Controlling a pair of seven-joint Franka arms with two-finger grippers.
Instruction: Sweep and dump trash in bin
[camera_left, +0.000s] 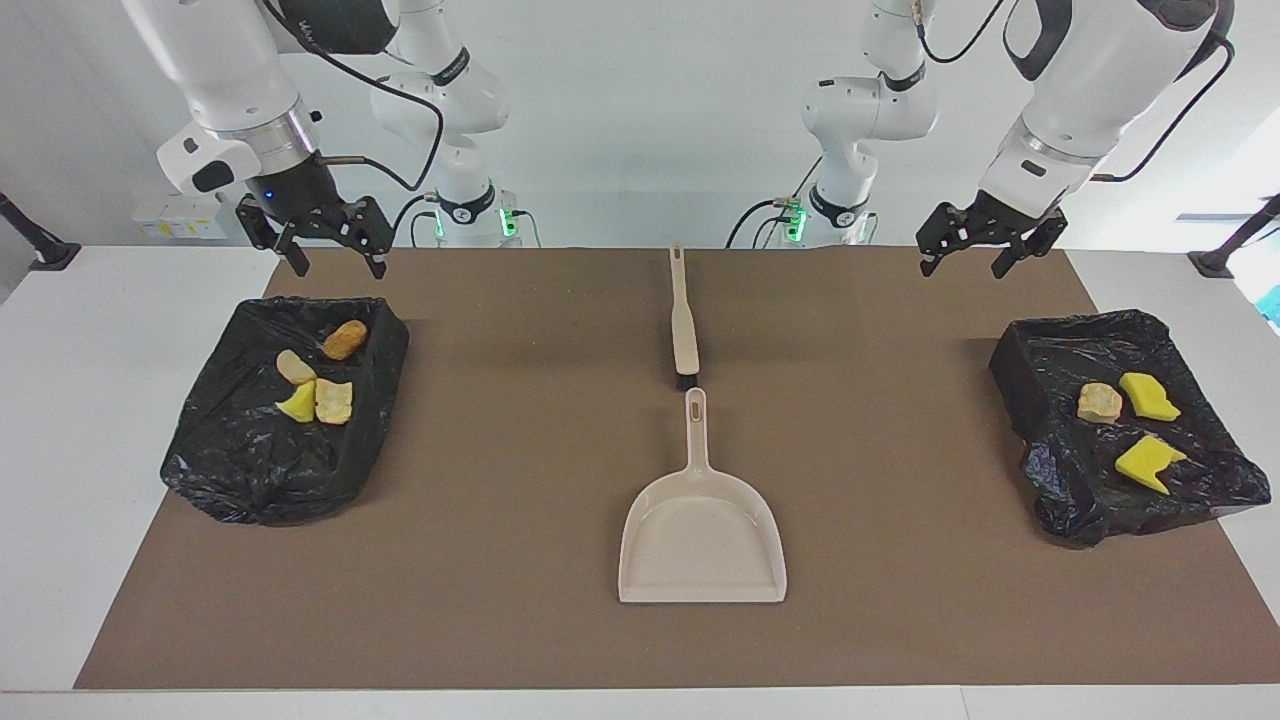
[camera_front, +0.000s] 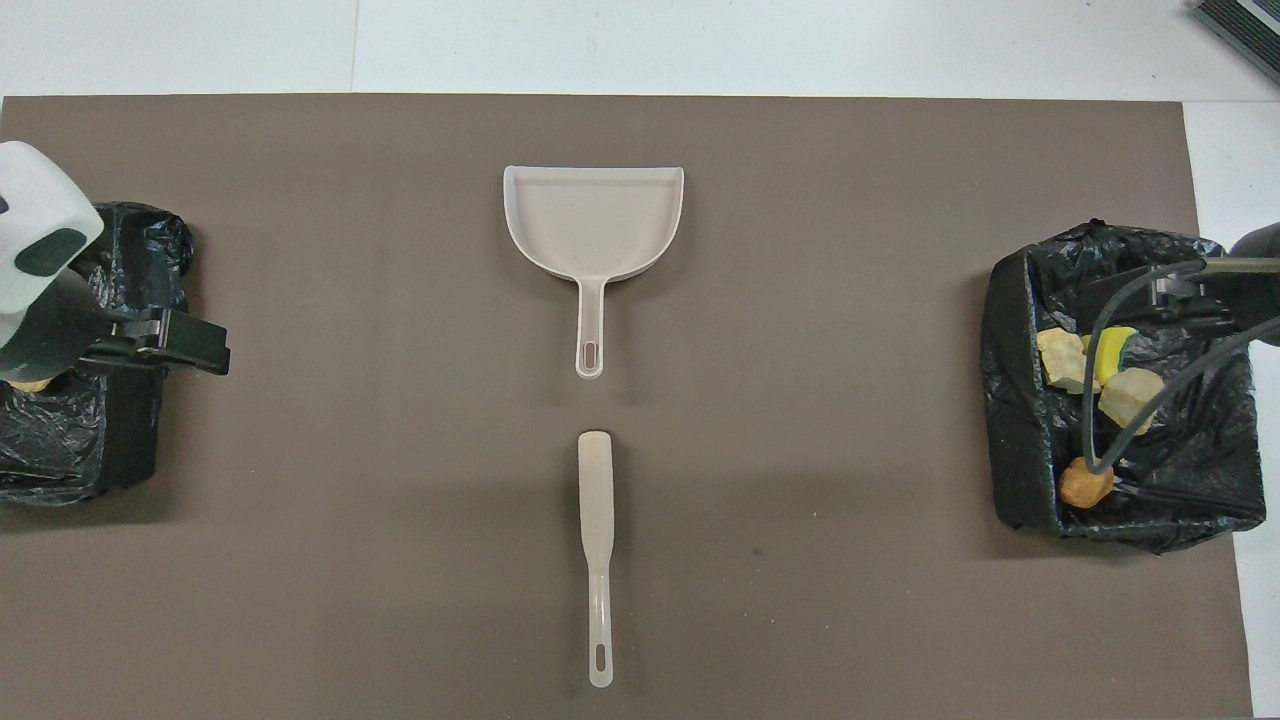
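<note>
Seemingly finished, the job leaves every scrap off the wide brown table mat (camera_left: 500, 500): four pieces of yellow sponge and tan bread-like trash (camera_left: 318, 385) lie in the black-bagged bin (camera_left: 260, 470) at the right arm's end, three more scraps (camera_left: 1130, 420) in the matching black-lined bin (camera_left: 1100, 500) at the left arm's end. Between them, mid-table, rests the beige plastic dustpan (camera_left: 702, 545), its handle pointing toward the robots, end to end with the slim beige brush (camera_left: 684, 325), whose long axis runs the same way. Both tools sit about equally near either arm. Overhead, the right gripper (camera_left: 335, 262) hangs wide open and empty above its bin's robot-side rim; the left gripper (camera_left: 960, 262), equally open and empty, hovers over bare mat near its own bin.
</note>
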